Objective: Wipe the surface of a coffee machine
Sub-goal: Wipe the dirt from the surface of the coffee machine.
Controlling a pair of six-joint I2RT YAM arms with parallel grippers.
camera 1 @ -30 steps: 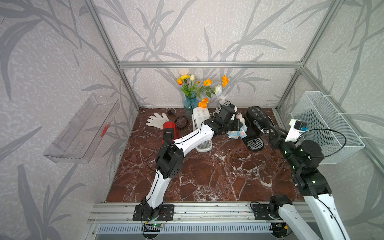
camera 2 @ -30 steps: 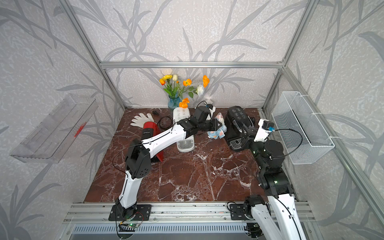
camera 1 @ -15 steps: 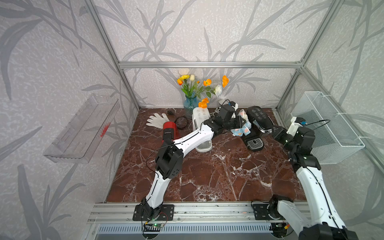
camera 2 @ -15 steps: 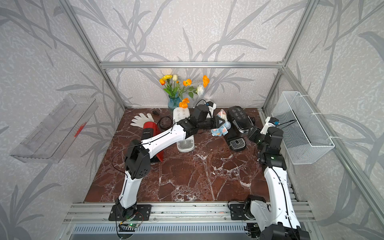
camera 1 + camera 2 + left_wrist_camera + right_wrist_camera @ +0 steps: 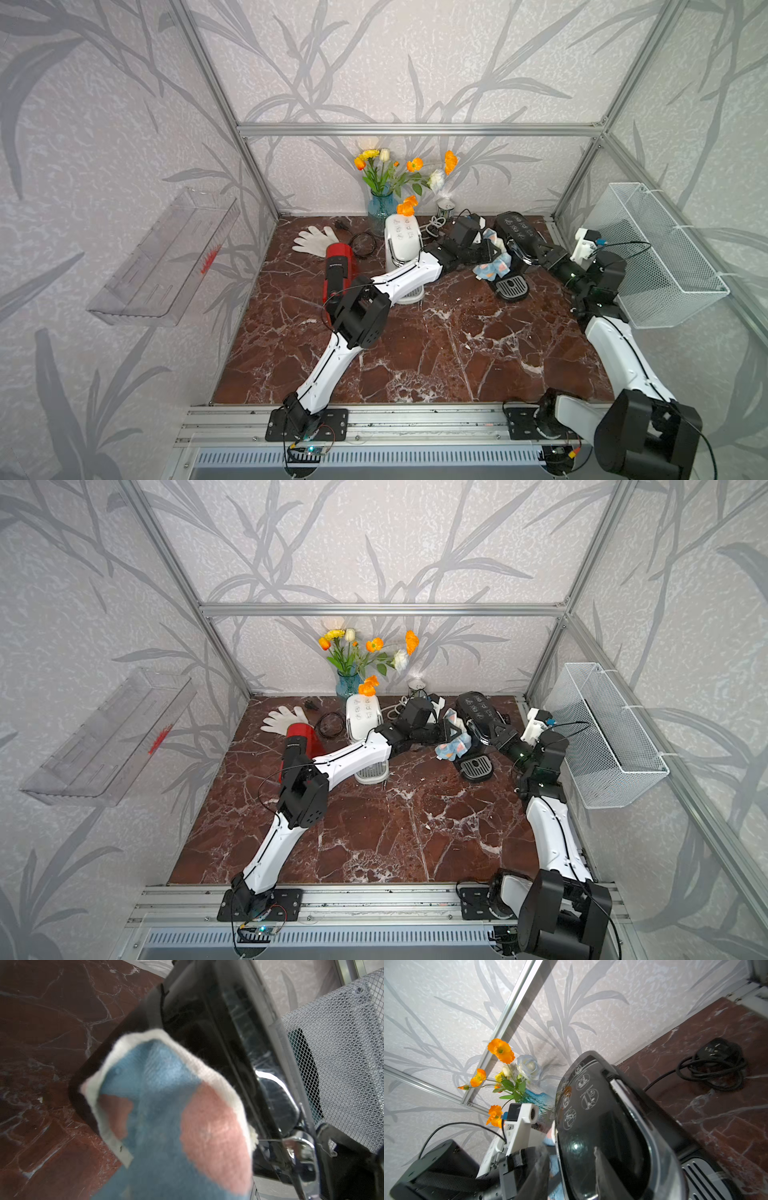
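Black glossy coffee machine (image 5: 519, 230) right of centre, near back wall – white icons on top, chrome trim, grilled drip tray (image 5: 510, 287) in front. Left gripper (image 5: 489, 250) clenched on blue-pink cloth (image 5: 494, 268) at its side. Right gripper (image 5: 540, 252) at opposite side, grip impossible to tell. Blue vase (image 5: 378, 208), upper centre – orange, yellow, white flowers (image 5: 414, 164) inside.
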